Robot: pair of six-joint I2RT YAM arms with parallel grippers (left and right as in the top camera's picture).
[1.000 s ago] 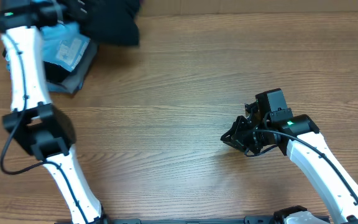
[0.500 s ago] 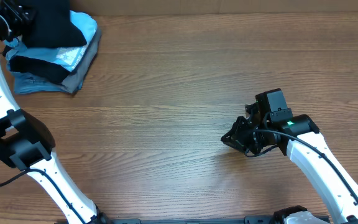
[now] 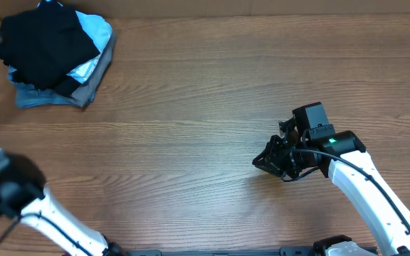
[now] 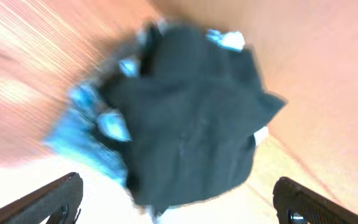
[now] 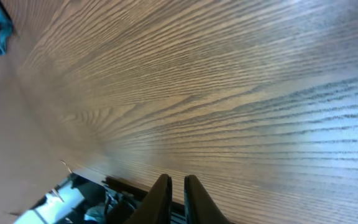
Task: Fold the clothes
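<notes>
The clothes, a black shirt, lie bundled on top of a stack of folded garments at the table's far left corner. In the blurred left wrist view the shirt fills the middle, with light blue cloth showing round its edges. My left gripper hangs above it, open wide, both fingers clear of the cloth. My right gripper rests low over bare wood at the right. Its fingers are shut with nothing between them.
Under the shirt lie a light-blue garment, a grey one and a denim-blue one. The wooden table stretches between the stack and the right arm. The left arm's lower link stands at the near left edge.
My left gripper opened and let go of the black shirt, which now lies on the stack. The left arm swung off to the left. The right arm stayed put.
</notes>
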